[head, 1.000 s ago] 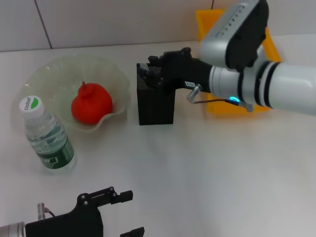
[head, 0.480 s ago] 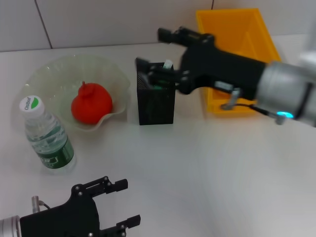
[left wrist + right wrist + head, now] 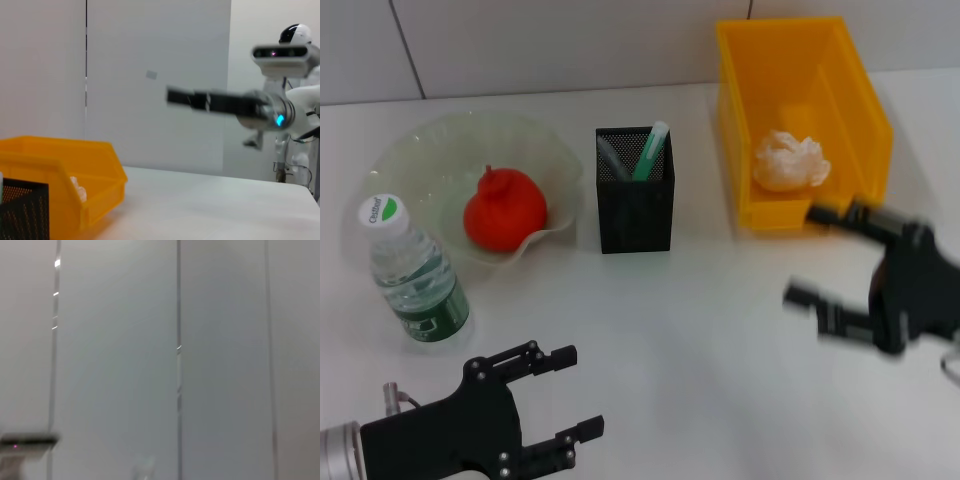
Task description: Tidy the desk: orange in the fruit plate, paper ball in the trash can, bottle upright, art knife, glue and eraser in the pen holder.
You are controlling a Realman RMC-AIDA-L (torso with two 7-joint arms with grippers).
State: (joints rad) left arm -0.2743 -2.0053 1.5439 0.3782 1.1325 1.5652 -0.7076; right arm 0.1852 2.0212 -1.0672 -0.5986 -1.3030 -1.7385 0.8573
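The right hand (image 3: pixel 825 260) hangs above the white desk (image 3: pixel 700 330) with its two fingers spread wide and nothing between them. It is blurred in the head view, so finer detail of the fingers cannot be made out. The trash can (image 3: pixel 800 115) stands just beyond this hand, its near wall close to the upper finger, and the paper ball (image 3: pixel 790 160) lies inside it on the floor of the bin. The pen holder (image 3: pixel 636 202) stands upright well off to this hand's left and a little farther back; a green-and-white stick (image 3: pixel 651 150) and a darker item lean inside it, too small to name. The eraser cannot be seen.

The left hand (image 3: pixel 565 392) sits low at the near edge of the desk, fingers apart and empty. The bottle (image 3: pixel 412 275) stands upright beyond it and to its left, white cap on top. Behind the bottle is the fruit plate (image 3: pixel 545 150), with the orange (image 3: pixel 505 210) resting in its middle; the bottle is just beside the plate's rim.

From the left wrist view, the trash can (image 3: pixel 95 165) and a corner of the pen holder (image 3: pixel 25 210) are visible, with the right arm (image 3: pixel 225 102) reaching across above the desk (image 3: pixel 210 205).
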